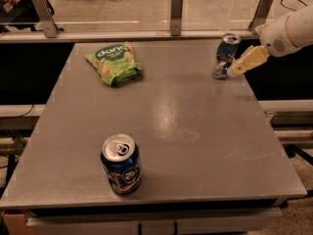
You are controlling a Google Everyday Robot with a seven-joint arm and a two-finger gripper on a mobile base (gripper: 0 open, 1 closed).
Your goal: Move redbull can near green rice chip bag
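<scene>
The redbull can (226, 55), slim, blue and silver with a silver top, stands upright at the far right of the grey table (195, 131). The green rice chip bag (113, 62), light green with white "dang" lettering, lies at the far left of the table. My gripper (235, 70) comes in from the right on a white arm; its tan fingers (249, 60) reach down-left and end just right of the can's base, very close to it or touching it.
A wider, shorter dark-blue can (121, 164) stands near the table's front edge, left of the middle. A metal rail with upright posts (176, 12) runs along the table's far edge. The table's right edge lies just below the gripper.
</scene>
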